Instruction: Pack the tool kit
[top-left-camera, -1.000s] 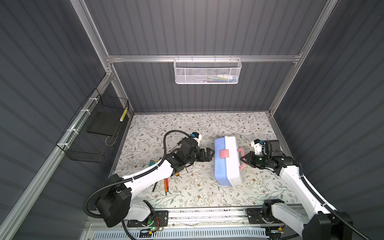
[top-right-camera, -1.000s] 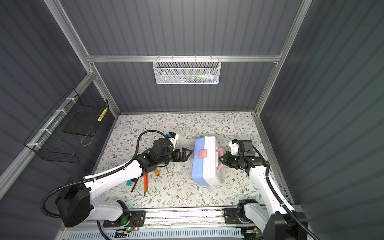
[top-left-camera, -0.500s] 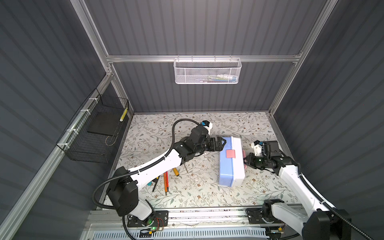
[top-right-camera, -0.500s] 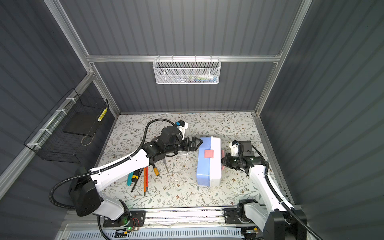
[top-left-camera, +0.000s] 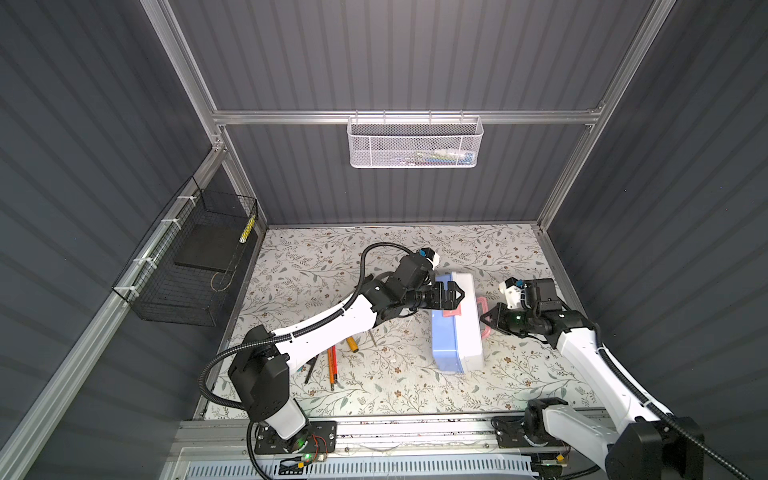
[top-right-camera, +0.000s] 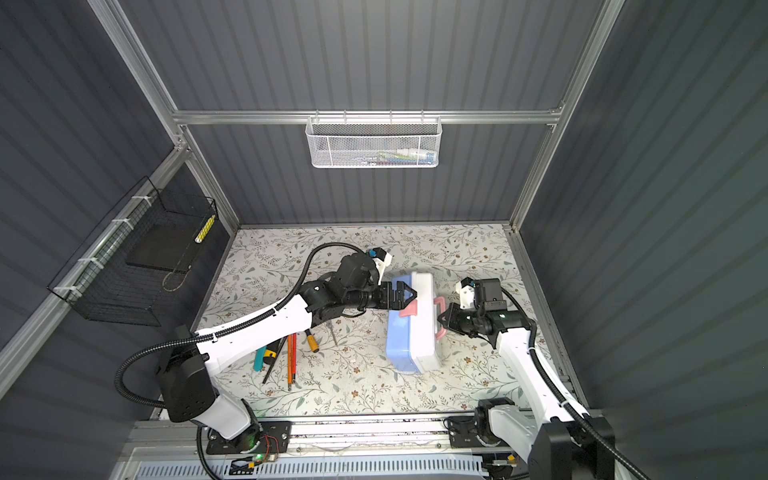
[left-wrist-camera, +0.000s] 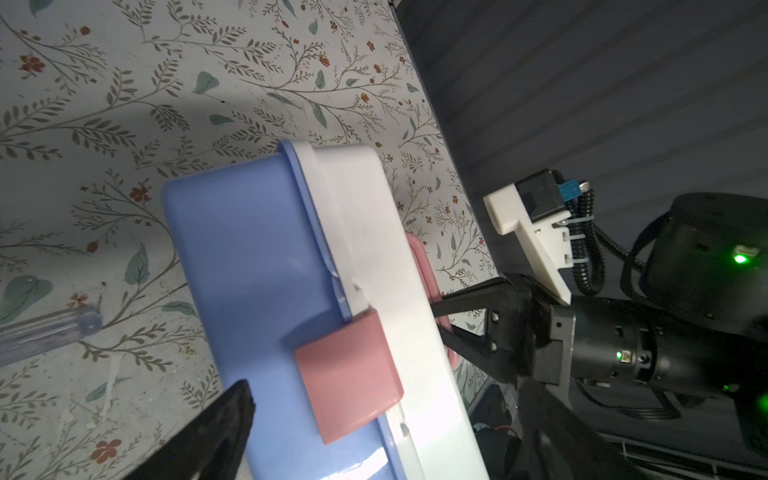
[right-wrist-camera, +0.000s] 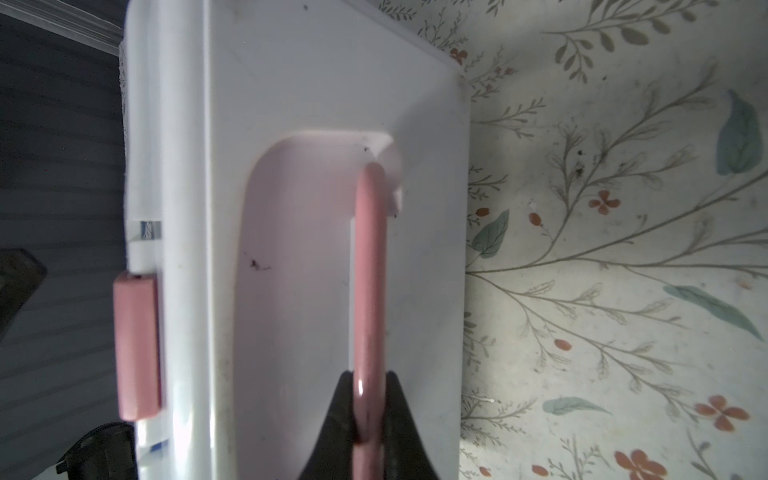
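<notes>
First, near the front-left of the floral tabletop (top-left-camera: 311, 270), loose hand tools (top-right-camera: 291, 357) lie in a cluster, among them a yellow-handled screwdriver (top-right-camera: 311, 340). They are well apart from the tool kit box (top-right-camera: 409, 332).

The box stands on one long side, right of the tabletop's middle. Its lid is closed, the light blue body faces the left edge and the white lid faces the right edge.

The right gripper (right-wrist-camera: 369, 376) is clamped on the pink handle (right-wrist-camera: 370, 270) – fingers pinching its bar.

The left gripper (top-right-camera: 409, 296) is spread wide over the box's upper side, straddling the pink latch (left-wrist-camera: 347, 374) and holding nothing. I cannot tell whether it touches.

Farther back, a black wire basket (top-left-camera: 187, 274) hangs on the left wall and a white mesh basket (top-left-camera: 415, 143) on the rear wall.
</notes>
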